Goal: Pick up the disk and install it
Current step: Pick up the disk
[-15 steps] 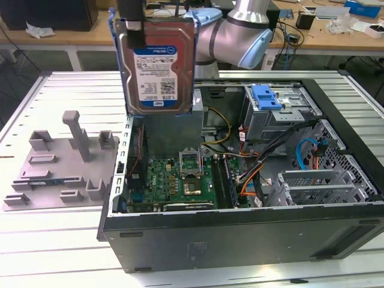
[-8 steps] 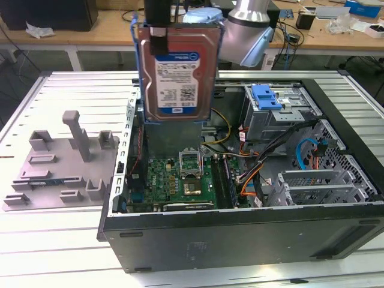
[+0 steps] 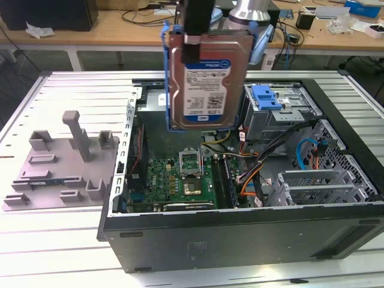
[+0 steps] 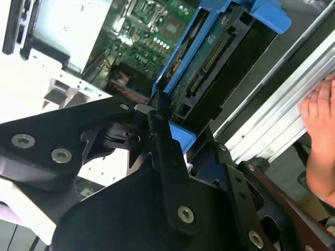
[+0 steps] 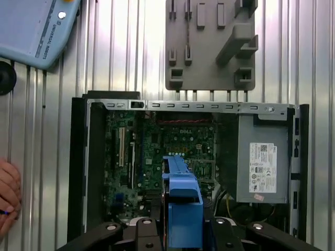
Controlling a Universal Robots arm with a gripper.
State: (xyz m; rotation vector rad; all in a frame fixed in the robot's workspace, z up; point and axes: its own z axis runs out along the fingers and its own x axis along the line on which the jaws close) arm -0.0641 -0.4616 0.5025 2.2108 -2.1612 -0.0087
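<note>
The pincer (image 3: 192, 43) is clamped on the disk (image 3: 207, 84), which hangs on edge above the open computer case (image 3: 240, 234). If the grip slips, I reckon the disk drops onto the motherboard (image 3: 180, 177) beneath the pincer. A person's hand (image 4: 322, 136) rests outside the case, well away from the pincer. The disk's white-and-blue label faces outward.

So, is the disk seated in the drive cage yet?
No, in the exterior view the disk hangs upright in the jaws above the open computer case, apart from the drive cage.
</note>
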